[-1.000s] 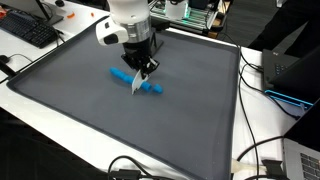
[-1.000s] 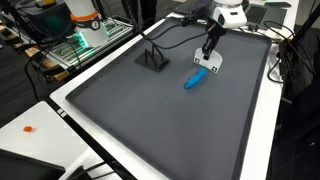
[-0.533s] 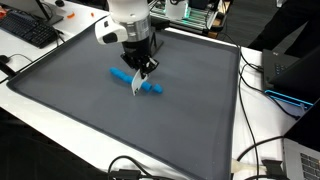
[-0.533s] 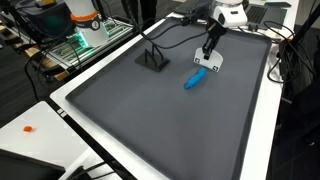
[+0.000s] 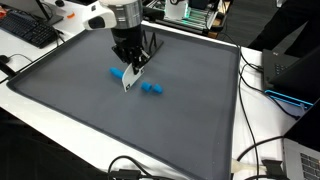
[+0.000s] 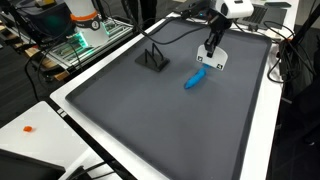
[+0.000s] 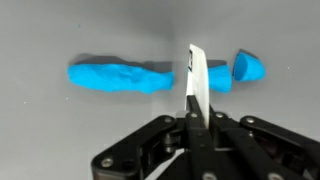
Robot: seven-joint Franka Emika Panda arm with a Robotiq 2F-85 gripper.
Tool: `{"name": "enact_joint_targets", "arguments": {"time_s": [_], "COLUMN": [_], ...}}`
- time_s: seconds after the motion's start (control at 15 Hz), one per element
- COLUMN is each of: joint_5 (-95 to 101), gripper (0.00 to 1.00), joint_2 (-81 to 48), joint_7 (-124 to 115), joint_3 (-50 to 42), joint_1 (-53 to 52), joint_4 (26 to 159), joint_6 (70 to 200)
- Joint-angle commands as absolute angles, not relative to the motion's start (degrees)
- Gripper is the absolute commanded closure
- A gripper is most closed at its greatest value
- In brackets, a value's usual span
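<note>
Above the dark grey mat [image 5: 80, 110] on the desk [image 5: 40, 125], my jaws are clamped on a thin white plastic blade [image 7: 194, 85], edge-down over a blue clay roll [image 7: 115, 77]. Two small cut-off blue clay chunks lie just right of the roll.

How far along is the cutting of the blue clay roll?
Done: two small end pieces look cut free of the blue roll. In hand: the tool grips a white blade set across the roll, nearer that end. Left: the long part is uncut.
</note>
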State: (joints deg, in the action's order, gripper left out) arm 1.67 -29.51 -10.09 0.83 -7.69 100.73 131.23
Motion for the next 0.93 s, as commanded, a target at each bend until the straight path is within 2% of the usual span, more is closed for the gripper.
{"name": "enact_joint_targets", "arguments": {"time_s": [0.0,0.87], "joint_5": [2.59,1.86], "gripper": [0.99,0.99], "joint_2": [-27.26,-28.57], "joint_7": [-10.41,-9.22], "joint_3": [-0.11,-0.83], "joint_1": [-7.03,-5.02], "joint_4": [101.97,102.36], "joint_6": [130.48,131.1]}}
